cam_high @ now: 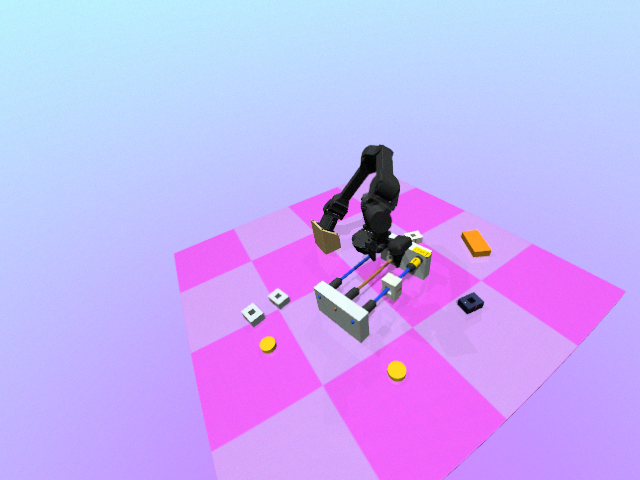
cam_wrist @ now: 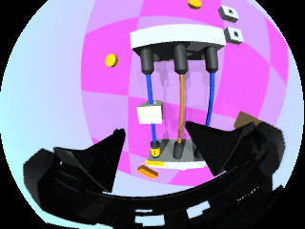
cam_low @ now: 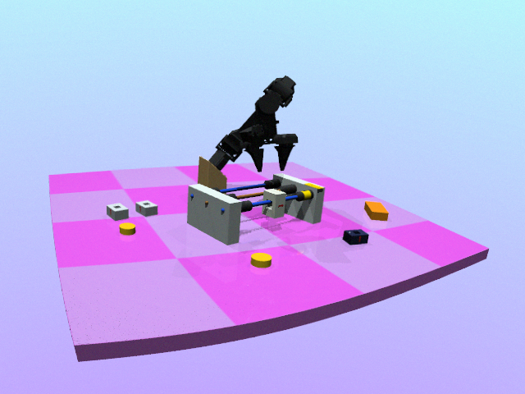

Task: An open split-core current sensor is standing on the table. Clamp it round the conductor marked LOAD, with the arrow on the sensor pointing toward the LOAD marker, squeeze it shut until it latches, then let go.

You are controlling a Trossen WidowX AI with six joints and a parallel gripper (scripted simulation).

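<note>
The pale split-core sensor (cam_high: 391,283) (cam_low: 277,199) (cam_wrist: 150,114) hangs around the outer blue conductor (cam_high: 381,295) (cam_low: 257,203) (cam_wrist: 149,88), whose far end has a yellow band (cam_high: 415,262) (cam_low: 306,194) (cam_wrist: 154,151) beside the yellow marker plate (cam_high: 421,251) (cam_low: 314,185) (cam_wrist: 154,163). A small red mark shows on its side; its pointing direction is too small to read. The frames do not show clearly whether the jaw is fully latched. My gripper (cam_high: 385,258) (cam_low: 271,170) (cam_wrist: 155,128) is wide open and empty, above the conductors and clear of the sensor.
Grey end blocks (cam_high: 341,310) (cam_low: 212,216) hold three conductors. A tan panel (cam_high: 325,238) (cam_low: 212,174) stands left. Also there: a dark block (cam_high: 470,304) (cam_low: 355,237), an orange block (cam_high: 475,242) (cam_low: 376,210), white blocks (cam_high: 252,317) (cam_low: 146,208) and yellow discs (cam_high: 397,369) (cam_low: 127,227).
</note>
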